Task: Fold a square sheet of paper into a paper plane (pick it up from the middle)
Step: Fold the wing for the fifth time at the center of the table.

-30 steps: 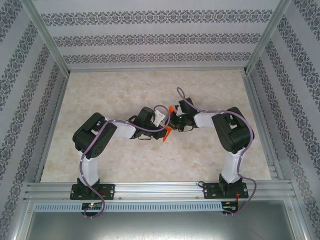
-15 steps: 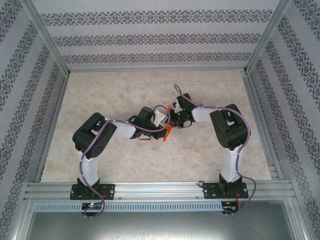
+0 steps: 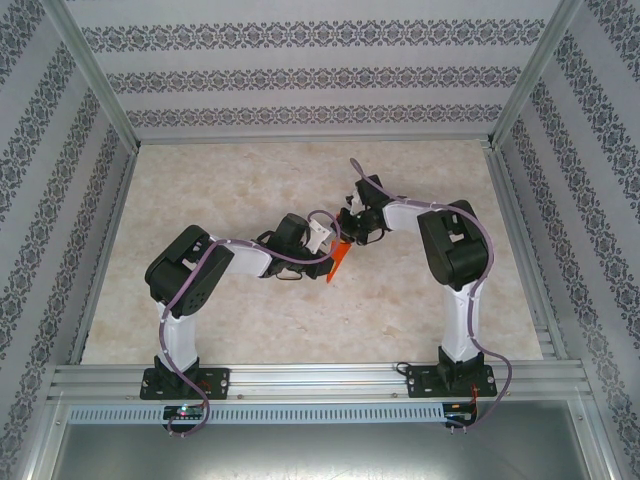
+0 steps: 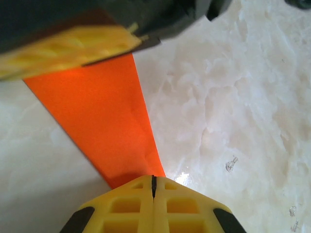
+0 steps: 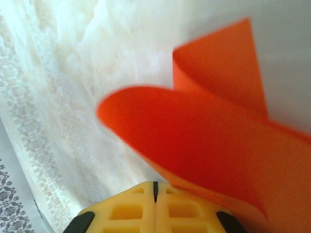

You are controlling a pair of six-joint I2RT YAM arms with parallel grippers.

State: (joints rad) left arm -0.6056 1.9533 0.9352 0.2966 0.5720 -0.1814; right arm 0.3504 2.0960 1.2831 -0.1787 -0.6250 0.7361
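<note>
Two grippers [image 4: 153, 180] on orange paper [image 4: 107, 121]

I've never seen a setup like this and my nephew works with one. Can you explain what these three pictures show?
These are two robot arms, bolted side by side at the near edge of a pale marble-patterned table with patterned walls around it. The wide picture comes from a fixed camera above and behind the arms. The two close-ups come from small cameras on each wrist, so the yellow blocks at the bottom of each are that arm's own fingers. The left gripper and the right gripper meet near the middle of the table. Both are pinched shut on the same piece of orange paper, which curls over at the right gripper's end.
</note>
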